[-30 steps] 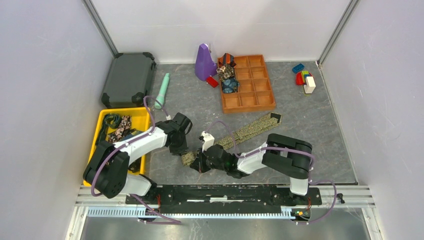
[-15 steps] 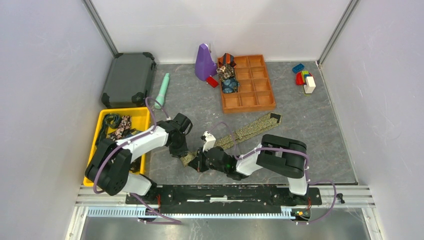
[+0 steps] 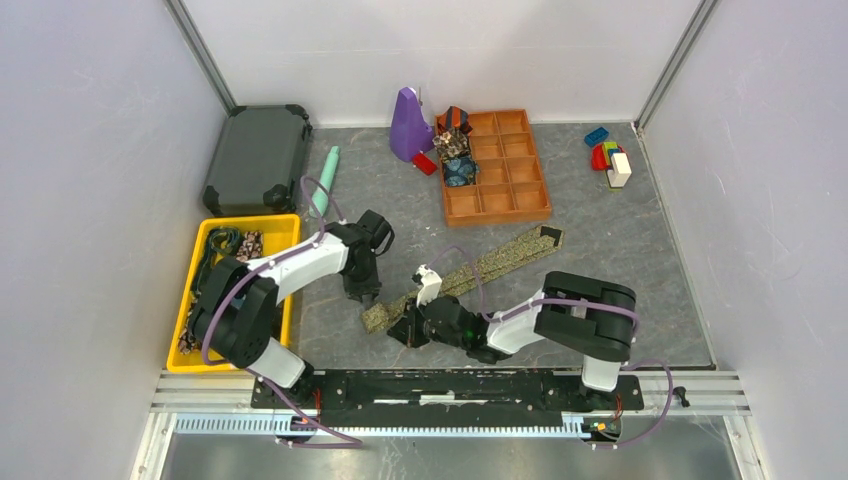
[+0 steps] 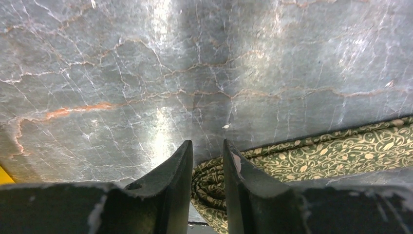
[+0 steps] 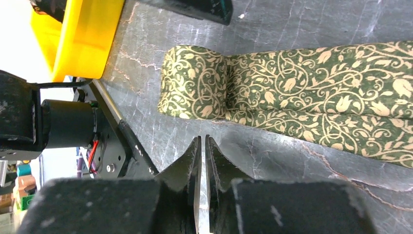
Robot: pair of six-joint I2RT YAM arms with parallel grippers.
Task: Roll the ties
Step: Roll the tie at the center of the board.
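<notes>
An olive-gold patterned tie (image 3: 470, 272) lies in a diagonal strip on the grey table. Its near end (image 5: 192, 83) is folded into a short loose roll. My left gripper (image 3: 362, 292) hovers just beyond that end, open a finger's width and holding nothing. In the left wrist view the roll (image 4: 209, 187) shows through the gap of the gripper (image 4: 207, 142). My right gripper (image 3: 402, 332) sits on the near side of the tie (image 5: 302, 97). Its jaws (image 5: 202, 137) are closed, and they are empty. More ties lie in the yellow bin (image 3: 250, 220).
A wooden compartment tray (image 3: 510, 205) at the back holds rolled ties (image 3: 453, 147). A purple cone (image 3: 408, 125), a teal cylinder (image 3: 325, 180) and a dark case (image 3: 258, 158) stand at the back left. Toy blocks (image 3: 608, 160) are at the back right. The arm rail runs along the near edge.
My left gripper has barely moved. My right gripper has barely moved either, and its jaws are still closed.
</notes>
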